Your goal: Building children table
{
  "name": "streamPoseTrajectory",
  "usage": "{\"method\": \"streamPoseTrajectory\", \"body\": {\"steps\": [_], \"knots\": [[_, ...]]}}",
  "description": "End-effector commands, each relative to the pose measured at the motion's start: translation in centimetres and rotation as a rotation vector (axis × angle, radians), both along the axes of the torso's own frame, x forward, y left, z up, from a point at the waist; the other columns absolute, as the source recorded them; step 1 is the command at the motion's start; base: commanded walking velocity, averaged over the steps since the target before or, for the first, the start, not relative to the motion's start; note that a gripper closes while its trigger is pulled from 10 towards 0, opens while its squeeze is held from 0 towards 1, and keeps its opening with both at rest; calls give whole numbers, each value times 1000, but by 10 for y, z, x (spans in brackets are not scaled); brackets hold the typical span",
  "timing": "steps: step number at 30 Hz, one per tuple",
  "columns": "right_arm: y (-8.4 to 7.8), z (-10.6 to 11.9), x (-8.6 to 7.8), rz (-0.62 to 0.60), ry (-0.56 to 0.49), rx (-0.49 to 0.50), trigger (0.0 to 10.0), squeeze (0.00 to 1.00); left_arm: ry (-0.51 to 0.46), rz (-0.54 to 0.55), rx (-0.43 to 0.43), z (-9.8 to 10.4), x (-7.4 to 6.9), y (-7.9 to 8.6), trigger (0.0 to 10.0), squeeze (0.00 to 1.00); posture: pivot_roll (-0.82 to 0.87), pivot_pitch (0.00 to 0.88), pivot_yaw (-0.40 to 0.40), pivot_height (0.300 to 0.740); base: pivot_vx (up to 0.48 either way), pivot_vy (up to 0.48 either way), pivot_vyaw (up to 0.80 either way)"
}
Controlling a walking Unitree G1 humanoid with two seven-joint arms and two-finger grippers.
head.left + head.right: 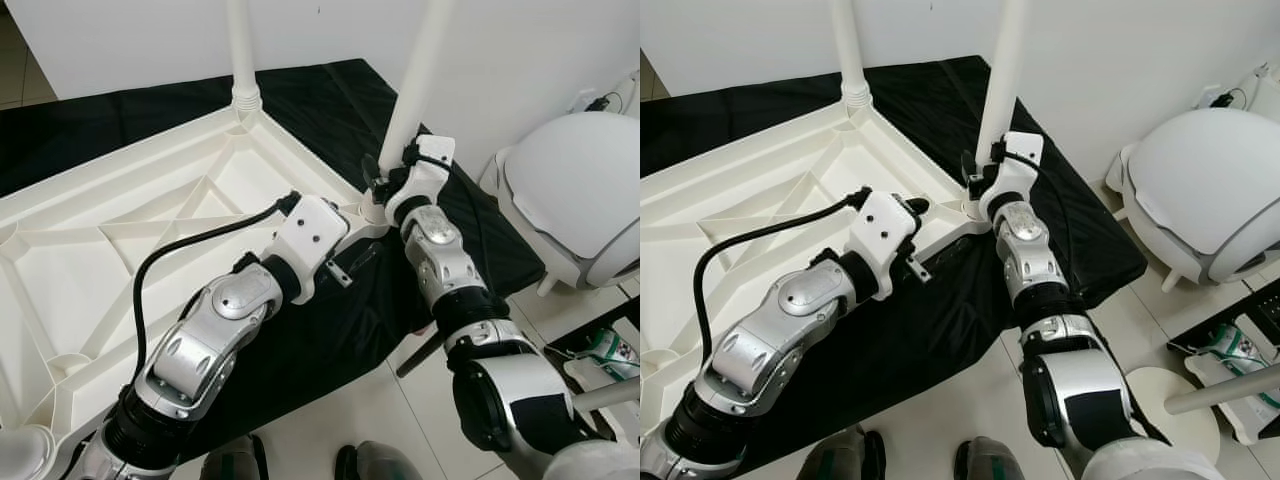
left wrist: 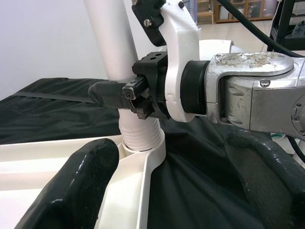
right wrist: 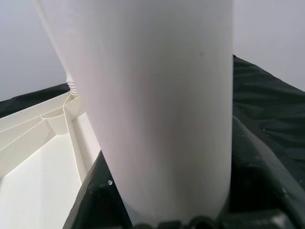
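Note:
A white plastic table top [image 1: 120, 240] lies upside down on a black cloth [image 1: 320, 100]. One white leg [image 1: 240, 50] stands in its far corner socket. A second leg [image 1: 415, 80] stands upright in the near right corner socket [image 2: 140, 143]. My right gripper [image 1: 378, 180] is shut on this second leg just above the socket, with black fingers [image 3: 95, 200] on both sides of the tube [image 3: 157, 95]. My left gripper [image 2: 169, 143] is open, level with the socket. Its two fingers [image 2: 76, 186] stand wide apart either side of the table corner, touching nothing I can see.
A white rounded plastic piece [image 1: 575, 190] stands on the tiled floor to the right. A white pole [image 1: 605, 395] and small items [image 1: 610, 350] lie at the lower right. A white wall [image 1: 530, 60] rises behind. My feet [image 1: 370, 465] are at the cloth's near edge.

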State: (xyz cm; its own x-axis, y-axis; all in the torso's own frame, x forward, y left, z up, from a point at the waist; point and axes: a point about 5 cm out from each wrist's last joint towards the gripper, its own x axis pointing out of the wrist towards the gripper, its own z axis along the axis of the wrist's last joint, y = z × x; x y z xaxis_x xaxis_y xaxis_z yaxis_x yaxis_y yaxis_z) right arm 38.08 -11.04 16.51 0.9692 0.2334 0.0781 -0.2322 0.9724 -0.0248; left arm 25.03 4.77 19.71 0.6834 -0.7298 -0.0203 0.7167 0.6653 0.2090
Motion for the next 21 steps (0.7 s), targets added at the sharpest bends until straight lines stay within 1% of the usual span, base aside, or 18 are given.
{"method": "streamPoseTrajectory", "body": {"steps": [1,6,9,11,21], "knots": [[-4,-43,-11,-14,170,-26,10000,0,12,-48,9,-1,-4,-2,10000,0,12,58,-18,740,0,0,0],[-6,-45,-12,-19,171,-28,10000,0,11,-49,9,-1,-4,-2,10000,0,11,56,-17,740,0,0,0],[-4,-56,-20,-17,177,-76,10000,0,9,-49,9,0,-3,-2,10000,0,11,56,-15,740,0,0,0],[-3,-58,-22,-14,177,-81,10000,0,8,-49,8,0,-3,-2,10000,0,10,59,-15,740,0,0,0],[-6,-57,-21,-31,180,-73,10000,0,7,-49,8,1,-2,-2,10000,0,9,59,-14,740,0,0,0]]}}
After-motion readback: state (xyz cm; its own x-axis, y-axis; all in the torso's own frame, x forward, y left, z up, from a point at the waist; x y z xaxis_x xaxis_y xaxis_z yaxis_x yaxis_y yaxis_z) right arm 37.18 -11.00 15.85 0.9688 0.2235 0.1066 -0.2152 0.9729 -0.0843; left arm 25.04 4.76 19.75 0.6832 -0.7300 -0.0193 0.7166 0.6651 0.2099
